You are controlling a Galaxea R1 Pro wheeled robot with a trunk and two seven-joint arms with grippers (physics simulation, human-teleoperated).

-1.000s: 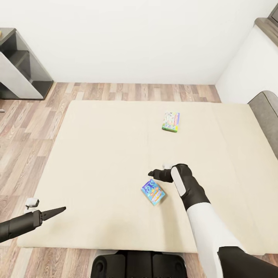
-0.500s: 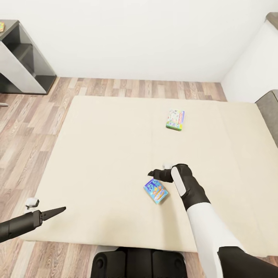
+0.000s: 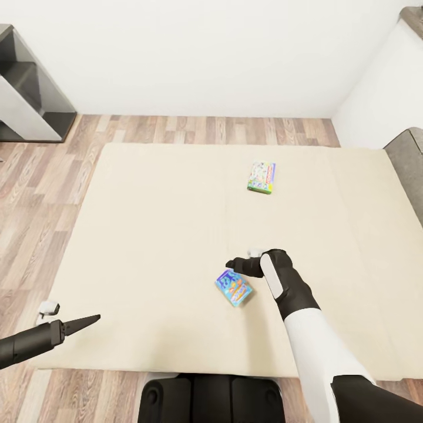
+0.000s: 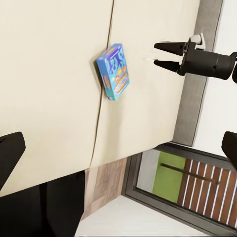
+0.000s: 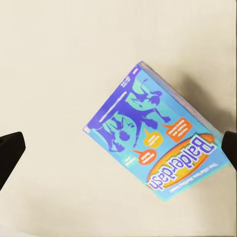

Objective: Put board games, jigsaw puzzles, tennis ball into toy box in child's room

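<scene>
Two board games lie on the bed's beige mattress (image 3: 147, 235). The blue-purple one (image 3: 233, 287) (image 4: 114, 71) reads "Balderdash" in the right wrist view (image 5: 158, 153). My right gripper (image 3: 231, 264) (image 4: 157, 55) hovers just above and beyond it, open, with nothing between its fingers. The green-edged pale blue game (image 3: 261, 177) lies farther up the mattress. My left gripper (image 3: 94, 319) hangs open over the mattress's near left corner, holding nothing.
A dark grey cabinet with a white door (image 3: 26, 100) stands at the far left on the wood-plank floor (image 3: 35, 194). The grey headboard (image 3: 408, 161) is at the right edge. A white wall runs behind the bed. My base (image 3: 211, 399) touches the bed's near edge.
The whole picture has shifted a little, so the camera moved. Both arms hold the same pose and both grippers stay open. The two games lie as before.
</scene>
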